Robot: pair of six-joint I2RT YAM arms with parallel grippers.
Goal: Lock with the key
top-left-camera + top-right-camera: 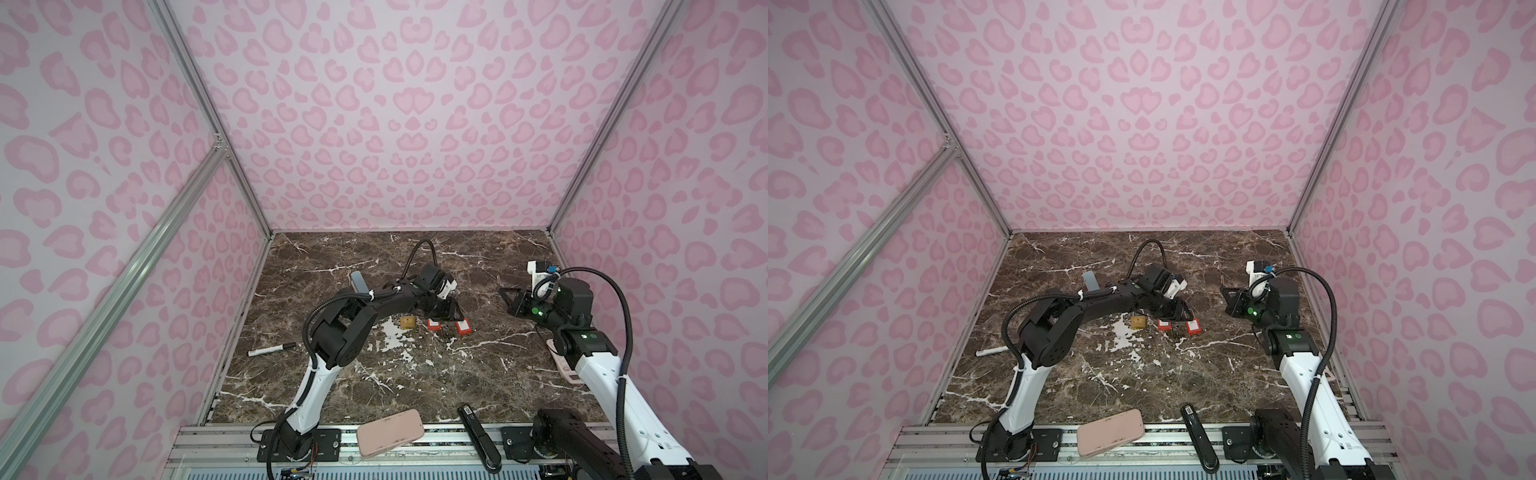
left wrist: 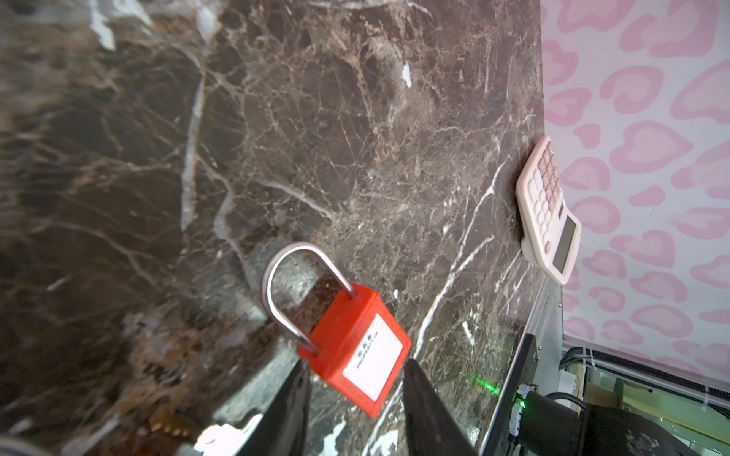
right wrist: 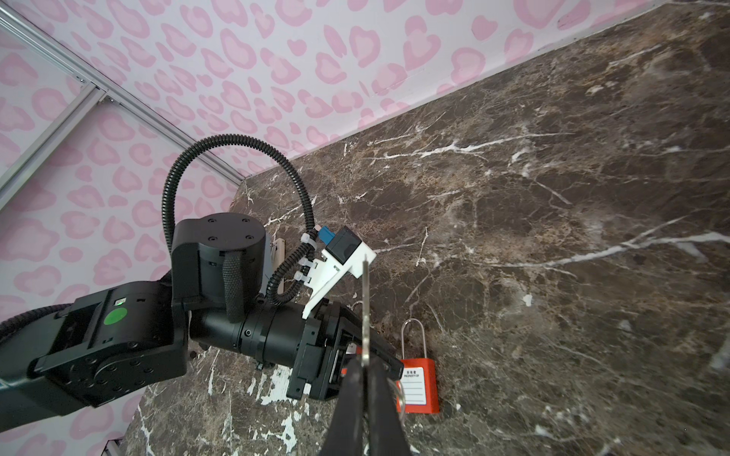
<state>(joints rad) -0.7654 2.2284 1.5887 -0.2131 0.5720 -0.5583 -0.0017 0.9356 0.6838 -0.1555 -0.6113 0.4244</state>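
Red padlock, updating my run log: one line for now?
left gripper open, straddling red padlock | right gripper shut on key | key not inserted

The setting is a robotics lab test cell. In both top views, pink leopard-print wall panels [image 1: 395, 124] fill the upper frame, held in bare aluminium profiles [image 1: 104, 305]. A marble-patterned tabletop [image 1: 415, 374] occupies the lower centre. Along the bottom edge, a slotted mounting rail [image 1: 444, 442] carries the left arm [image 1: 309, 390] and the right arm [image 1: 602, 374]. Loose props lie at the tabletop's edges by the walls — a marker [image 1: 272, 350] at centre left, and a calculator [image 2: 547, 213].
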